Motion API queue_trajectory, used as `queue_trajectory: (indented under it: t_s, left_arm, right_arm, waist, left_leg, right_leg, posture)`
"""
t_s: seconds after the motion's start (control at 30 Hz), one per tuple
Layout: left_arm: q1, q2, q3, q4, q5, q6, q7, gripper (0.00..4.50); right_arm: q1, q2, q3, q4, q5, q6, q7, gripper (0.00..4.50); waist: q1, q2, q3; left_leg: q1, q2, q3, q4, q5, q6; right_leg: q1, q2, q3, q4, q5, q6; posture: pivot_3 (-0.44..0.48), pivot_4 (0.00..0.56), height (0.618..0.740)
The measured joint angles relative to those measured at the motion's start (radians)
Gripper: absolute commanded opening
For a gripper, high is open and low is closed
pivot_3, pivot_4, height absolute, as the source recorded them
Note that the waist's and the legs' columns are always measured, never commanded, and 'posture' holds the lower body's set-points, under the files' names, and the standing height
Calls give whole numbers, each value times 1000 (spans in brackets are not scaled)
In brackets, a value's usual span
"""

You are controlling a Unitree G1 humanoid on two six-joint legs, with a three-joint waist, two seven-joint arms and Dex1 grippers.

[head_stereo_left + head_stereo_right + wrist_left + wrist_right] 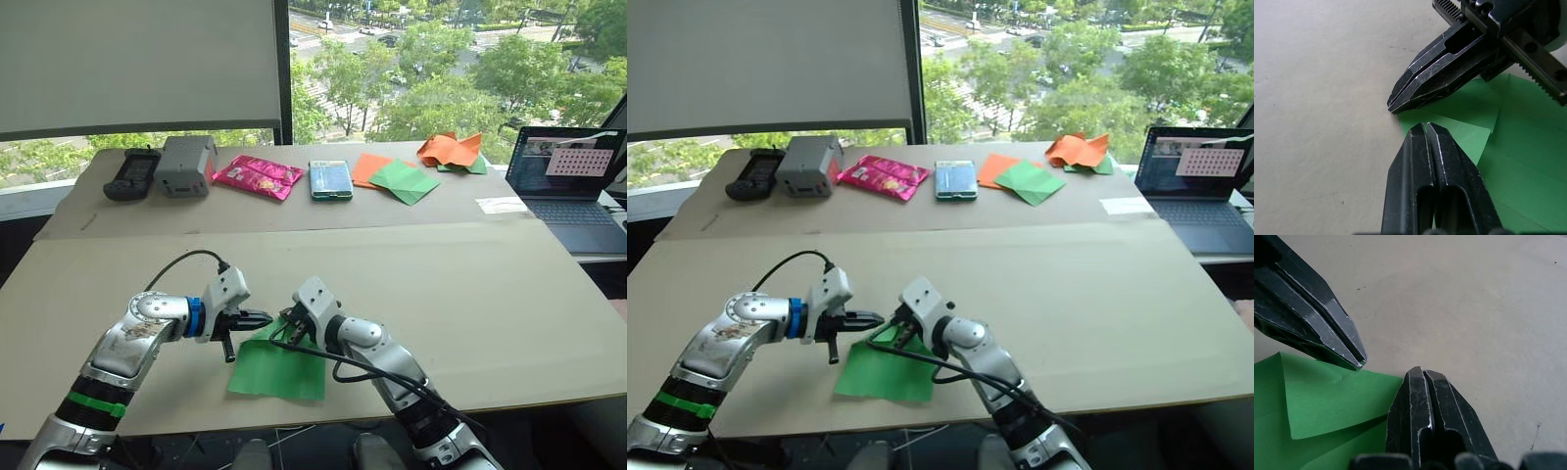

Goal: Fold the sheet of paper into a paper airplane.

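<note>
The sheet of paper (279, 370), bright green, lies flat on the tan table (460, 304) close to its near edge. Both far corners are folded over into flaps. My left gripper (266, 318) is shut, and its tip (1423, 126) rests on one flap. From the other side my right gripper (287, 334) is also shut, its tip (1421, 371) at the paper's far edge. The two tips nearly touch. I see no paper between either pair of fingers.
Along the back of the table lie a black device (131, 173), a grey box (185, 164), a pink packet (259, 176), a teal pack (331, 179), flat orange and green sheets (397, 178) and a crumpled orange-and-green heap (453, 150). A laptop (568, 186) stands at the right.
</note>
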Motion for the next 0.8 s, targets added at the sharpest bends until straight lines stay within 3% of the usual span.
queue_trajectory:
  t_s: [0.2,0.8]
  left_arm:
    - [-43,-66,-11,69,29,-14,44,12]
    - [-40,-47,-80,93,145,-135,35,12]
  right_arm:
    - [11,-5,-2,-23,0,20,-12,0]
    - [23,-8,1,-54,1,62,-29,0]
  waist:
    - [3,-1,0]
    - [2,1,-5]
  left_leg:
    - [0,0,0,0,-1,-1]
    - [1,0,0,0,-1,-2]
  right_leg:
    - [0,0,0,-1,0,0]
    - [1,0,0,1,0,0]
  posture:
    - [0,150,718]
    - [0,150,718]
